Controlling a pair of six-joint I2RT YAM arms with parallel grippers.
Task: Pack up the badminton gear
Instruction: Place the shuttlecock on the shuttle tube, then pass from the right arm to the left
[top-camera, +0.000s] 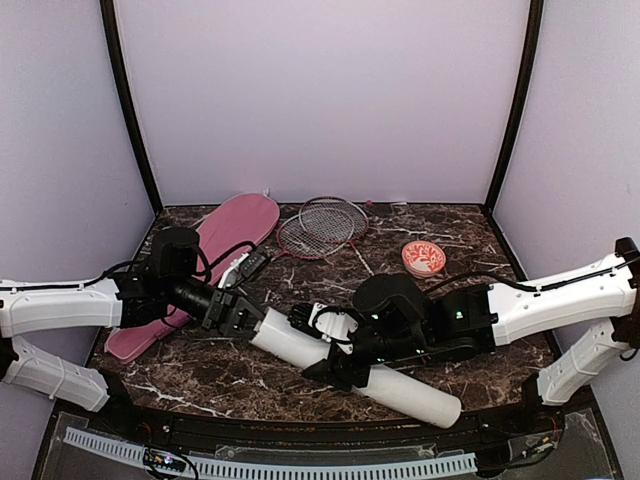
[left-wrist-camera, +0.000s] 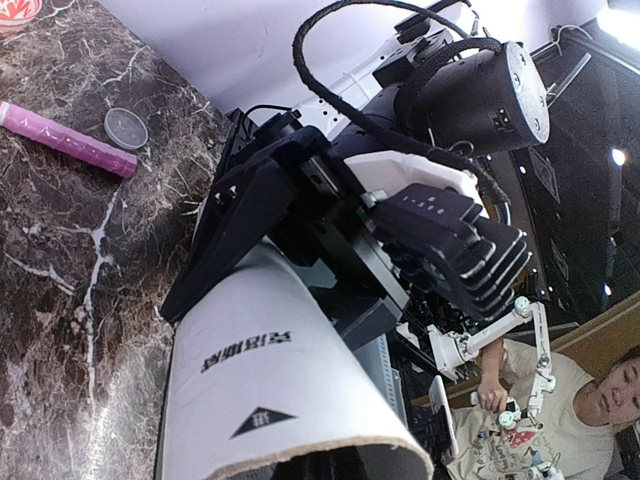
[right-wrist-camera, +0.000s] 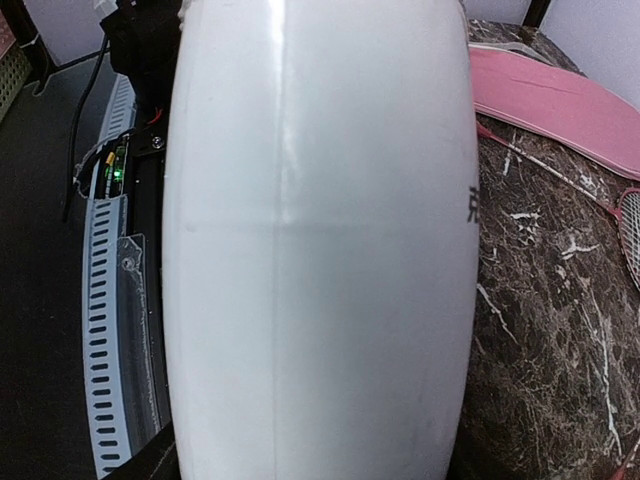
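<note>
The white tube (top-camera: 410, 392) is held up slantwise above the near table, open end to the left. My right gripper (top-camera: 345, 362) is shut round its middle, and the tube (right-wrist-camera: 320, 250) fills the right wrist view. My left gripper (top-camera: 232, 312) sits at the open mouth; its fingertips are hidden, and the rim of the tube (left-wrist-camera: 260, 380) fills the bottom of its wrist view. Two red-framed rackets (top-camera: 320, 227) lie at the back, one pink handle (left-wrist-camera: 65, 140) showing. The pink bag (top-camera: 205, 262) lies flat at the left, partly under my left arm.
A round red-and-white lid (top-camera: 423, 258) rests at the back right. A small grey disc (left-wrist-camera: 126, 128) lies by the racket handle. The pink bag (right-wrist-camera: 560, 100) and a racket shaft (right-wrist-camera: 560, 180) lie beyond the tube. Purple walls close in the table.
</note>
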